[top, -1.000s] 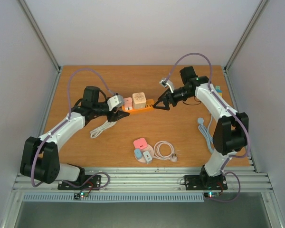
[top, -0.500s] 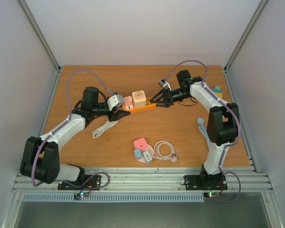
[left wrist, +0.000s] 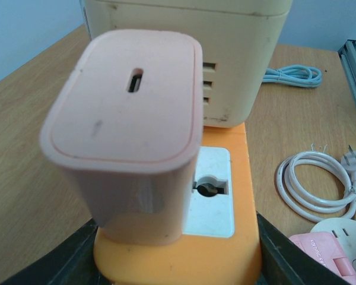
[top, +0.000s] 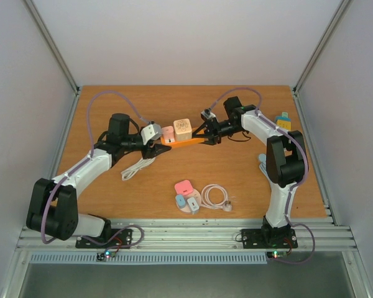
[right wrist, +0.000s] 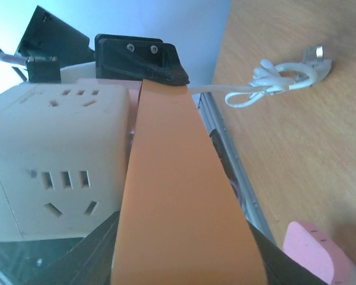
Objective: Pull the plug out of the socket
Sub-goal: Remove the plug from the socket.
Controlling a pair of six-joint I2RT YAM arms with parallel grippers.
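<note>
Two end effectors are pinching one orange power strip (top: 188,142) for you, in the far middle of the tabletop (top: 248,174). Your left end effector (top: 156,148) is clamping the strip's left end, its black fingers (left wrist: 71,265) pressing against both long sides in the left wrist view. Your right end effector (top: 203,138) is gripping the strip's right end the same way. The pink plug (top: 168,133) is sitting upright in the strip, just beside the left end effector. A cream cube adapter (top: 183,128) is standing plugged in just right of it. Nearer you, a coiled white cable (top: 215,196) is lying on the tabletop.
</note>
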